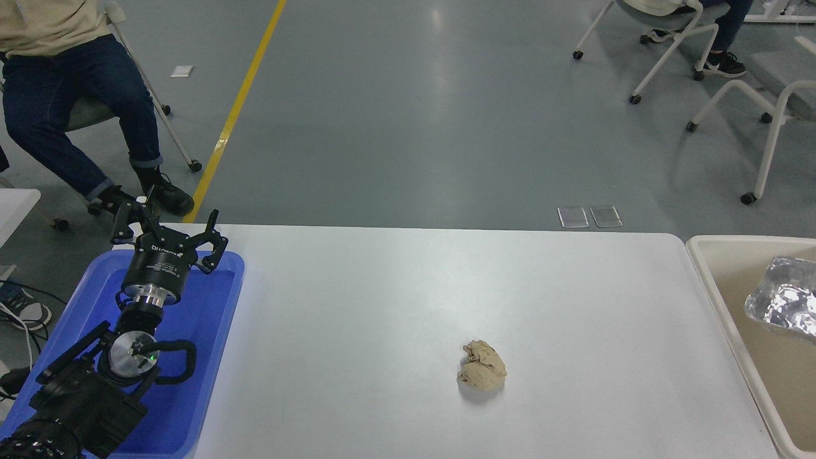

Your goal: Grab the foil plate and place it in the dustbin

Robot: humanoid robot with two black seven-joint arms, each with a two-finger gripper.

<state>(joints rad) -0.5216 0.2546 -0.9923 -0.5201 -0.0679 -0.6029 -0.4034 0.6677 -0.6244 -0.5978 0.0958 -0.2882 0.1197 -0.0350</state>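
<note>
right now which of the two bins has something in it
Neither yet: the foil plate is still held above the cream dustbin at the right edge. The blue tray has only the left gripper over it.

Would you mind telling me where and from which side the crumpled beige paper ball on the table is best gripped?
Grip the paper ball across its narrower left-right middle, coming straight down from above. It sits alone on the white table, a lumpy mound with nothing beside it, so fingers can likely close on both flanks and the crumpled paper should give slightly.

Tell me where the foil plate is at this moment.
In the head view, the foil plate is at the far right edge of the picture, within the outline of the beige dustbin beside the white table, well right of the paper ball.
</note>
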